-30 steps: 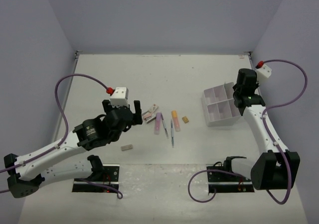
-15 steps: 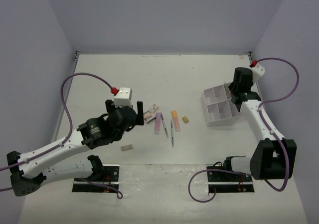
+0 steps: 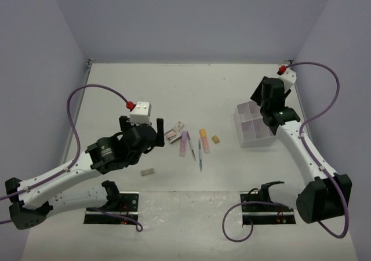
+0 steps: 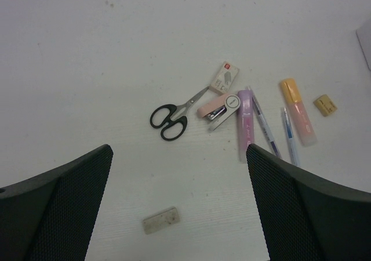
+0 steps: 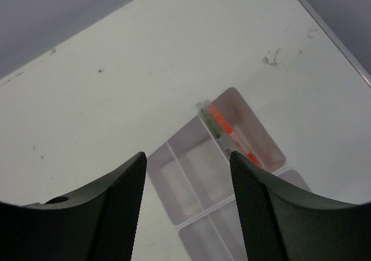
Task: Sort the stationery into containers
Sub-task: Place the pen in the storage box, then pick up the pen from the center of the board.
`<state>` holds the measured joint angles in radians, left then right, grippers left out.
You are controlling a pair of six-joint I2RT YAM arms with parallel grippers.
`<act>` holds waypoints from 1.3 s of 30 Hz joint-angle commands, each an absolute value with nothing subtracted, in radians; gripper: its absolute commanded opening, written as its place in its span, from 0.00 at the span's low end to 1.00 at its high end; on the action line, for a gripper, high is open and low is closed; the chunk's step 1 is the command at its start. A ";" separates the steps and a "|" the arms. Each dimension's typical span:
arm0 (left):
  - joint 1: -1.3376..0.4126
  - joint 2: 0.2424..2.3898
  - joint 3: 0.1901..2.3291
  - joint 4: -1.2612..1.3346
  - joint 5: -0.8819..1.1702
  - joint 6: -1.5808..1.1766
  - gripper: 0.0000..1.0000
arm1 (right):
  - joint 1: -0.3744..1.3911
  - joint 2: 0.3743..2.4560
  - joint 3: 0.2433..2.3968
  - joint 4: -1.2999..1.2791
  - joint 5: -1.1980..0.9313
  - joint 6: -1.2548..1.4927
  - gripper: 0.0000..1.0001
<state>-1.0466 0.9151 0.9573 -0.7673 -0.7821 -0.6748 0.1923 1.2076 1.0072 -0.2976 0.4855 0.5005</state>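
Observation:
The stationery lies mid-table: black-handled scissors point(image 4: 170, 118), a pink stapler point(image 4: 218, 107), a small white box point(image 4: 224, 77), a purple marker point(image 4: 245, 124), two thin pens point(image 4: 264, 126) point(image 4: 288, 136), an orange-capped marker point(image 4: 298, 111), a tan eraser point(image 4: 325, 104) and a grey eraser point(image 4: 160, 220). My left gripper point(image 4: 178, 153) hangs open above the grey eraser point(image 3: 148, 171), just left of the cluster. The white divided tray point(image 3: 255, 134) stands at the right. My right gripper point(image 5: 186, 159) hovers open and empty over it. An orange pen point(image 5: 232, 134) and a green pen point(image 5: 210, 124) lie in one long compartment.
The purple marker point(image 3: 184, 143), orange-capped marker point(image 3: 204, 140) and tan eraser point(image 3: 215, 139) lie between the two arms. Purple cables loop off both wrists. Walls close the table at the left, back and right. The tray's other compartments point(image 5: 191, 182) look bare.
My right gripper's jaws have parted, and that wrist has swung left and back over the tray. The left arm has barely shifted and stays open.

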 commanded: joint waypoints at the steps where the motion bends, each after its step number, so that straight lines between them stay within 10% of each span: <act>1: -1.040 0.920 1.016 -0.887 -0.860 -0.697 1.00 | 0.373 1.104 1.148 -0.403 0.413 0.423 0.61; 9: -1.039 0.919 0.943 -0.911 -0.928 -0.716 1.00 | 0.654 1.255 1.108 -0.523 0.182 0.525 0.61; 15: -1.038 0.956 0.929 -0.887 -0.912 -0.698 1.00 | 0.812 1.461 1.073 -0.488 0.274 0.665 0.36; 39: -1.039 0.970 0.914 -0.853 -0.868 -0.665 1.00 | 0.850 1.768 1.166 -0.514 0.315 0.724 0.25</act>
<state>-1.0416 0.9828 0.9200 -0.8871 -0.8648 -0.6875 0.8444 1.7756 1.1404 -0.4968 0.2578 0.6924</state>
